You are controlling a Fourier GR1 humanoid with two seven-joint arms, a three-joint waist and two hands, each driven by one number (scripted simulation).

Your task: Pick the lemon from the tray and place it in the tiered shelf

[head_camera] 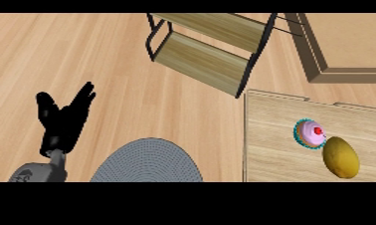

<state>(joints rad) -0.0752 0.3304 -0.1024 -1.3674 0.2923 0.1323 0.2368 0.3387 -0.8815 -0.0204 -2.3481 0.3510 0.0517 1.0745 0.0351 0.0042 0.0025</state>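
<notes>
Lemon (341,157): on your tray (272,134), just beside the cupcake (311,133).
Left hand (64,122): fingers spread, resting at left, empty.
Right hand: out of view.
Progress: not begun; pick and tiered shelf (206,55) placement remain for you.

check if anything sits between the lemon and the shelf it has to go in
Yes: a cupcake sits beside the lemon on the tray, on its side toward the shelf. A low straight move would likely hit it; lifting the lemon first should clear it. Nothing else visible lies between.
</notes>
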